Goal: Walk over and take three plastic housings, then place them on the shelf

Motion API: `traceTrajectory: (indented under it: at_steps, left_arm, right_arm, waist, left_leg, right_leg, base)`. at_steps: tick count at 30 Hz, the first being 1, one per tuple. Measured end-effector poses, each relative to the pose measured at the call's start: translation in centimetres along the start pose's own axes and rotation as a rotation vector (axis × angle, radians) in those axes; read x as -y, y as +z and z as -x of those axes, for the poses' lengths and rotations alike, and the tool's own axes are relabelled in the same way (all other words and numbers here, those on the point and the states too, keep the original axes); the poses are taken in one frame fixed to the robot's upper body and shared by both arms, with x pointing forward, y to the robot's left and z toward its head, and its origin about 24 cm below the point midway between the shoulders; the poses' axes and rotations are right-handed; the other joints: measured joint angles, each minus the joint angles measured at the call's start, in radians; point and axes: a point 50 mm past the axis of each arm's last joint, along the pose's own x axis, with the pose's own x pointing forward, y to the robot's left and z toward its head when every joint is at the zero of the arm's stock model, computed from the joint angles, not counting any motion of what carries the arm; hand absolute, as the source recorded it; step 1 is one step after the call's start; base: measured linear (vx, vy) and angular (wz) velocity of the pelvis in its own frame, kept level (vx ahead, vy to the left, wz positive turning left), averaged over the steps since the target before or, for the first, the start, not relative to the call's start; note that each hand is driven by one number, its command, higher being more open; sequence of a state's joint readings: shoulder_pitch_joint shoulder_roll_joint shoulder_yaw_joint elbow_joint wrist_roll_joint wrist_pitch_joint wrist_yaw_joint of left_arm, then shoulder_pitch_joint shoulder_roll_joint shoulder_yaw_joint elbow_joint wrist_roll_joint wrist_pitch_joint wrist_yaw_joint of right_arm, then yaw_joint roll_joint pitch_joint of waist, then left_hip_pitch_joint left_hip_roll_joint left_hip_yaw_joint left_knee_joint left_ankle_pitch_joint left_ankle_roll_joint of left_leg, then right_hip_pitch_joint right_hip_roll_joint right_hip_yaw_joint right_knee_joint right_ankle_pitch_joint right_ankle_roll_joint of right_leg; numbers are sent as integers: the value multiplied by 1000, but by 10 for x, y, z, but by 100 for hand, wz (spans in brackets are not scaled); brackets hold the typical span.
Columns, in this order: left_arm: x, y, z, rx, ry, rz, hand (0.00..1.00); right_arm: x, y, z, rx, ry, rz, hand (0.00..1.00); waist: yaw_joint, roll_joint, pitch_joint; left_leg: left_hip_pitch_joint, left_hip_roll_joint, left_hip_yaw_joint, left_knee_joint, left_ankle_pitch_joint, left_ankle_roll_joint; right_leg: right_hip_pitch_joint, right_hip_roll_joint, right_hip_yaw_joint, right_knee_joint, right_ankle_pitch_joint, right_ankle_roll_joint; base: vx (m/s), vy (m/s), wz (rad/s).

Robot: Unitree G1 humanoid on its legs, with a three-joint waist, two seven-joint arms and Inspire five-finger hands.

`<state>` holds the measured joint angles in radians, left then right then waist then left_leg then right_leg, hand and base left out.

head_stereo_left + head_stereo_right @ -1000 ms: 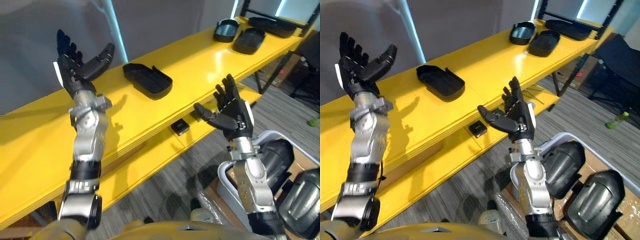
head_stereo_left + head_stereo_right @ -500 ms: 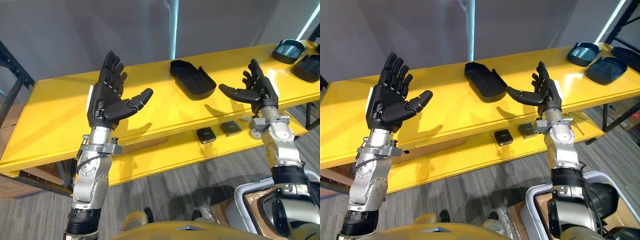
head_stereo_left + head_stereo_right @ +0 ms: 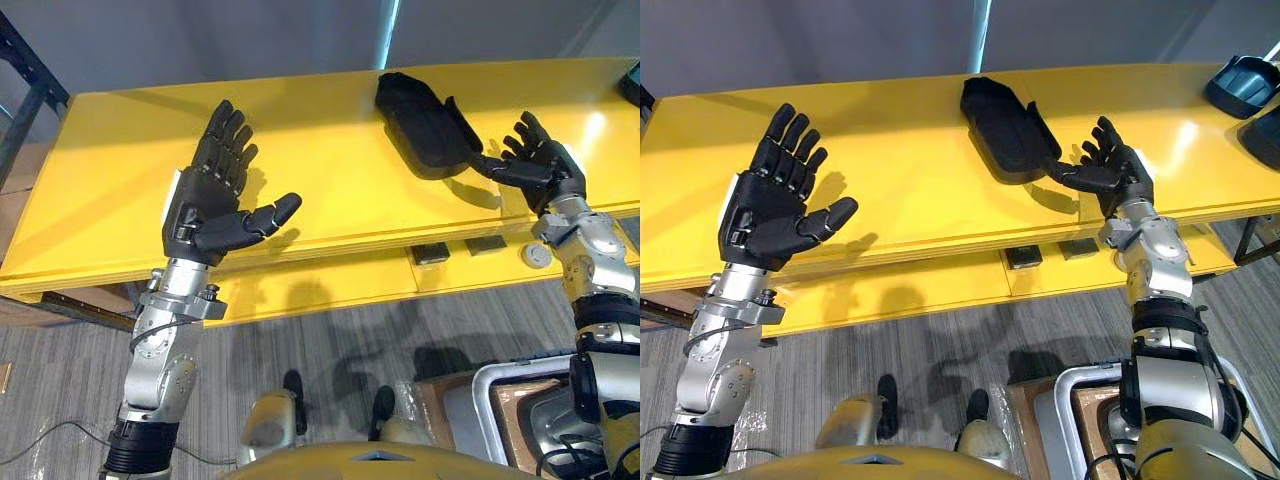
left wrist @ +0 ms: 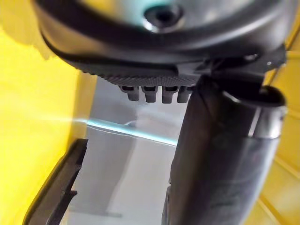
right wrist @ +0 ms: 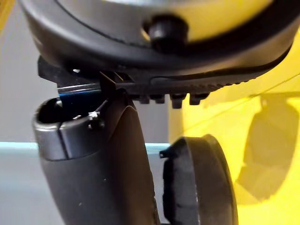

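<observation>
A black plastic housing (image 3: 425,125) lies open side up on the yellow shelf top (image 3: 300,130). My right hand (image 3: 540,165) is open just right of it, with the thumb tip close to its near edge; I cannot tell if they touch. The right wrist view has that housing (image 5: 197,183) just past the thumb (image 5: 103,164). My left hand (image 3: 215,195) is open, palm inward and empty, raised over the shelf's front edge well left of the housing (image 4: 56,187). Two more dark housings (image 3: 1245,85) rest at the shelf's far right.
A lower yellow shelf (image 3: 330,285) carries two small dark boxes (image 3: 430,253) and a round white part (image 3: 538,256). A grey bin (image 3: 500,400) stands on the floor at lower right. A dark rack post (image 3: 25,95) rises at the far left.
The camera has swung, so the shelf now runs level across the picture. My right hand has come closer to the black housing. Both hands remain open and empty.
</observation>
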<state>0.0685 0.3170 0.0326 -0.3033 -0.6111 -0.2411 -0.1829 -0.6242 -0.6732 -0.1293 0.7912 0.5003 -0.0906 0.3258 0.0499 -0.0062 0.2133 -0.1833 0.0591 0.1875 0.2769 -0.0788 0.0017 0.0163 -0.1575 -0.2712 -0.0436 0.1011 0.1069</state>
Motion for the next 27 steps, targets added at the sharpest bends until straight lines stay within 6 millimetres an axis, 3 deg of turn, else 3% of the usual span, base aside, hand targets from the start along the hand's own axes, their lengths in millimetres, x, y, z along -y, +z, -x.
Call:
traceTrajectory:
  at_steps: [7,27]
  left_arm:
    - [-4,5,5,47,-34,101,100]
    - [-4,8,6,69,-65,97,100]
  right_arm:
    - [-1,17,-6,34,36,45,100]
    - [-12,18,-9,38,158,73,100]
  waist:
    - [8,25,64]
    - [23,15,81]
  left_leg:
    - [-19,3,-7,-3,3,-9]
    - [16,-1,-23,-51,39,-7]
  right_leg:
    - [-26,1,-2,23,-14,-19]
    - [-3,4,-25,21,-13,-18]
  base:
    - [-68,6,1]
    - [-16,-4,2]
